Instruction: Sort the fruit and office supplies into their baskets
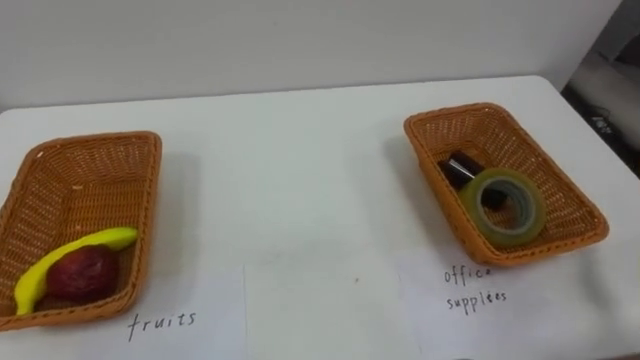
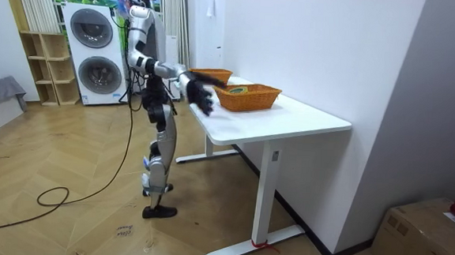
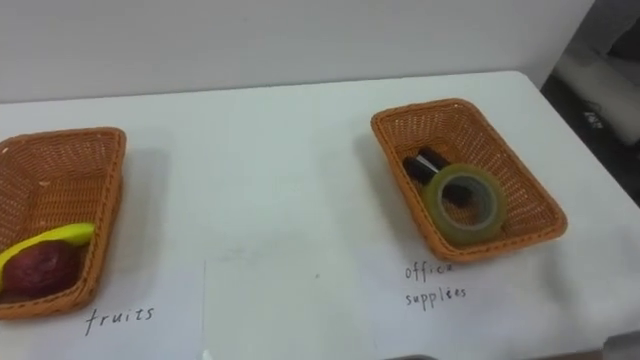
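Note:
On the white table (image 1: 300, 170) stand two wicker baskets. The left basket (image 1: 95, 145) holds a yellow banana (image 1: 75, 255) and a dark red fruit (image 1: 85, 272) at its near end. In the right basket (image 1: 455, 118) a roll of clear tape (image 1: 508, 205) leans over a small black item (image 1: 458, 168). A paper label lies in front of each basket. In the room view I stand at the table's long front side, with my right hand (image 2: 203, 100) stretched out, blurred, over the near table edge short of the office basket (image 2: 249, 97).
The table's far side runs along a white wall. Behind me in the room view are two stacked washing machines (image 2: 97, 52) and a wooden shelf (image 2: 45, 65). A cardboard box (image 2: 427, 235) sits on the floor at the room view's right.

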Controlling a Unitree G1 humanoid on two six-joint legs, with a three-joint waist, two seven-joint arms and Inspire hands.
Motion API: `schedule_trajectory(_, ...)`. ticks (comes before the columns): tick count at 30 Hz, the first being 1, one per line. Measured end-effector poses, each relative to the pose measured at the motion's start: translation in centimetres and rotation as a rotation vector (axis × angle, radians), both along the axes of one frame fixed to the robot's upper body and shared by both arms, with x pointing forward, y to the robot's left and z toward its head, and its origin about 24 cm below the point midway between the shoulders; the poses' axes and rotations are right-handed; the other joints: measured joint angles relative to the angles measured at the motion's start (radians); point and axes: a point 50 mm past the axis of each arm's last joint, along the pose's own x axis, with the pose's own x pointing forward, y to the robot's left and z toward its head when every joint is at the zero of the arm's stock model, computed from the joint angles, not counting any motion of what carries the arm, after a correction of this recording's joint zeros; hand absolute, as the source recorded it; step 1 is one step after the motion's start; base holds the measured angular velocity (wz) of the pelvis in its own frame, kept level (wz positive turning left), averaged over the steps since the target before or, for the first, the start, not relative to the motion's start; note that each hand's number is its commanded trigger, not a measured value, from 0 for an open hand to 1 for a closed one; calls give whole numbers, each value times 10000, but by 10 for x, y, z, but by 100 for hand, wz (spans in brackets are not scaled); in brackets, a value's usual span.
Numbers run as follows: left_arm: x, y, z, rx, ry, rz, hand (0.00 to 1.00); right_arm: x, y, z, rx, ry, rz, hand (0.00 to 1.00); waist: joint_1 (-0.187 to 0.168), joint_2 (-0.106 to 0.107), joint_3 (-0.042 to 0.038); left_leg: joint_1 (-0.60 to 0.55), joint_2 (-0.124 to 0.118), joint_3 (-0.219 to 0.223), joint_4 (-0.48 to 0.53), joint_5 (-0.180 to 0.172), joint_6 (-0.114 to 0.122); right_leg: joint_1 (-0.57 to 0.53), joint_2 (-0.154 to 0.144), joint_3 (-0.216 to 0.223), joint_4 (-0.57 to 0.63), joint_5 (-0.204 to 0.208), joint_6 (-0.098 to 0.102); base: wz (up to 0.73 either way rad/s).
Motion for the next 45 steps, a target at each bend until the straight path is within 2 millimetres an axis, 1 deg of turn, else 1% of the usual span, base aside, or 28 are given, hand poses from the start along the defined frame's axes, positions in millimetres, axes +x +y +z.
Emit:
schedule_trajectory(2, -2, 0, 0, -4, -10, 19, 0, -13, -1, -14, 635, 55, -841, 0, -51, 64, 4, 48, 28, 74, 13, -43, -14, 19, 31, 135, 10, -11, -19, -12)
schedule_trajectory(3, -1, 0, 0, -8, -29, 14, 0, -16, -2, -17, 786, 130, -1065, 0, -69, 81, 4, 47, 21, 95, 11, -44, -13, 23, 28, 125, 10, -12, -19, -4)
schedule_trajectory(5, -1, 0, 0, -28, -114, -11, 0, -29, -5, -30, 1378, 418, -1780, 0, -128, 139, -4, 49, -4, 106, -4, -49, -2, 31, 8, 131, 21, -34, -33, 0)
schedule_trajectory(6, -1, 0, 1, -26, -134, -9, 0, -32, -6, -33, 1514, 464, -1919, 0, -147, 153, -3, 48, -9, 110, 6, -49, -1, 27, 2, 133, 25, -44, -35, 0)
schedule_trajectory(10, -4, 0, 1, -30, -180, 36, 0, -45, -6, -47, 2115, 825, -2770, 0, -373, 133, -8, 50, -25, 110, 56, -48, -1, -38, -1, 191, 38, -142, -17, 0)
schedule_trajectory(16, -1, 0, 2, -178, -314, -7, 0, -70, -9, -68, 3371, 1152, -4387, 0, -538, 96, -25, 39, -29, 104, 50, -48, -1, 16, 1, 193, 31, -142, -19, 0)
schedule_trajectory(18, 2, -1, 2, -250, -425, -53, 0, -78, -6, -76, 3566, 1553, -4698, 0, -540, 83, -28, 35, -30, 106, 50, -49, -2, 16, 2, 238, 35, -144, -23, 0)
schedule_trajectory(21, 7, -2, 2, -376, -549, -63, 0, -92, 3, -89, 3930, 2167, -5273, 0, -523, 68, -28, 42, -32, 104, 29, -51, -3, 11, 1, 250, 34, -169, -32, 0)
schedule_trajectory(23, 7, -2, 2, -419, -565, -80, 0, -105, 11, -98, 4180, 2612, -5539, 0, -475, 74, -39, 68, -36, 102, 9, -52, -4, 18, -2, 248, 41, -177, -35, 0)
schedule_trajectory(27, 6, -2, 2, -435, -527, -65, 0, -117, 21, -111, 4476, 3390, -5742, 0, -464, 71, -39, 64, -41, 102, 7, -54, -1, 17, 5, 318, 36, -178, -35, 0)
schedule_trajectory(28, 6, -3, 2, -454, -521, -78, 0, -121, 25, -116, 4584, 3675, -5693, 0, -416, 125, -20, 65, -43, 106, 9, -60, 4, 9, 18, 399, 34, -178, -35, 0)
schedule_trajectory(30, 7, -3, 1, -471, -522, -94, 0, -126, 32, -123, 4756, 4171, -5604, 0, -335, 174, -17, 66, -45, 100, 11, -68, 6, -5, 21, 422, 36, -178, -36, 0)
schedule_trajectory(33, 5, -6, 0, -531, -447, -71, 0, -129, 42, -133, 4929, 4831, -5134, 0, -221, 279, -23, 77, -46, 84, 21, -89, 12, -33, 24, 442, 37, -179, -34, 0)
schedule_trajectory(35, 1, -11, -2, -676, -288, 52, 0, -128, 53, -142, 4908, 5478, -4040, 0, -173, 352, -11, 85, -42, 114, 57, -106, 10, -13, 29, 445, 37, -178, -35, 0)
schedule_trajectory(36, 0, -12, -3, -724, -270, 76, 0, -127, 55, -144, 4902, 5645, -3749, 0, -132, 373, -11, 85, -41, 116, 65, -112, 9, -15, 30, 449, 36, -179, -34, 0)
schedule_trajectory(38, -1, -17, -5, -883, -232, 56, 0, -132, 65, -155, 5117, 6295, -2643, 0, 105, 398, -11, 73, -37, 89, 83, -118, 7, -18, 27, 435, 34, -181, -37, 0)
schedule_trajectory(39, -2, -17, -5, -911, -169, 67, 0, -132, 68, -158, 5216, 6422, -2305, 0, 149, 403, -10, 77, -32, 79, 90, -122, 3, -14, 31, 434, 31, -182, -39, 0)
schedule_trajectory(40, -5, -18, -6, -949, -42, 105, 0, -133, 74, -163, 5400, 6713, -1568, 0, 260, 406, -10, 96, -26, 71, 99, -132, -6, -8, 34, 435, 27, -185, -44, 0)
schedule_trajectory(41, -5, -19, -7, -987, 37, 130, 0, -133, 80, -167, 5498, 7066, -662, 0, 319, 413, -7, 95, -24, 68, 108, -139, -5, 8, 32, 425, 25, -186, -46, 0)
schedule_trajectory(42, -6, -20, -7, -1006, 76, 144, 0, -132, 82, -169, 5486, 7254, -140, 0, 355, 419, -6, 94, -25, 67, 108, -140, -4, 12, 31, 424, 23, -186, -46, 0)
schedule_trajectory(44, -8, -22, -8, -1077, 143, 172, 0, -126, 94, -174, 5439, 7726, 1955, 0, 533, 428, 1, 93, -28, 65, 105, -142, -4, 14, 30, 418, -5, -186, -46, 0)
schedule_trajectory(45, -8, -23, -8, -1106, 127, 174, 0, -125, 97, -176, 5413, 7853, 2482, 0, 565, 427, 1, 93, -29, 60, 105, -143, -3, 18, 28, 409, -16, -186, -46, 4)
